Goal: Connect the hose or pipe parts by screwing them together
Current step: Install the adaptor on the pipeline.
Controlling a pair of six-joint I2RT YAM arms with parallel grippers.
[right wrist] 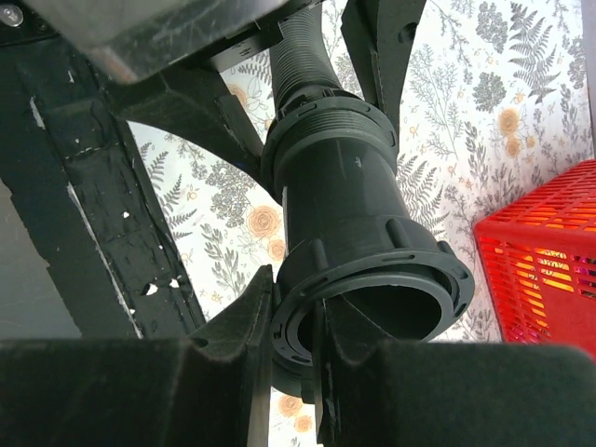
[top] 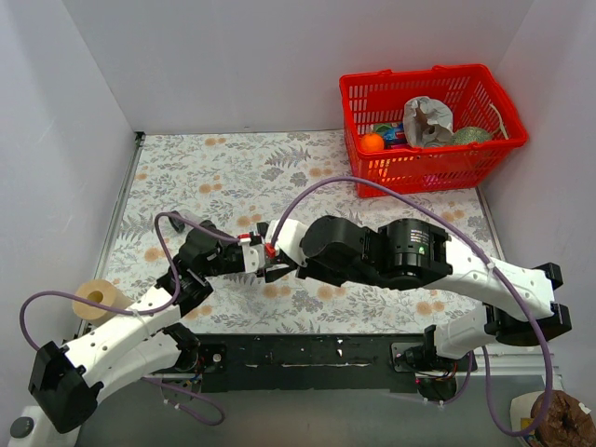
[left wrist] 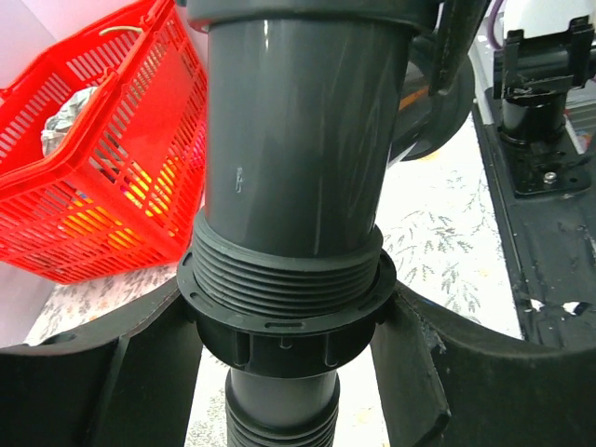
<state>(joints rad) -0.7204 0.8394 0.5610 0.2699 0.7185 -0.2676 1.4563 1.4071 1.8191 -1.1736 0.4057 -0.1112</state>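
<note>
The dark grey fitting [left wrist: 298,140] stands side-on in the left wrist view. Its threaded end [left wrist: 284,284] sits in the black collar nut [left wrist: 284,340] of the ribbed hose [left wrist: 279,424], with several thread turns showing. My left gripper [left wrist: 289,317] is shut on that nut, one finger on each side. In the right wrist view my right gripper [right wrist: 293,307] is shut on the fitting's wide open rim [right wrist: 400,279], one finger outside the wall and one inside. The hose [right wrist: 298,47] runs away behind the fitting. From above, both grippers [top: 253,259] [top: 287,265] meet mid-table and hide the parts.
A red basket [top: 414,74] of odd items stands at the back right, also seen as the basket [left wrist: 93,186] in the left wrist view. A tape roll [top: 98,300] lies at the left edge. Purple cables [top: 326,182] loop over the floral mat [top: 233,168].
</note>
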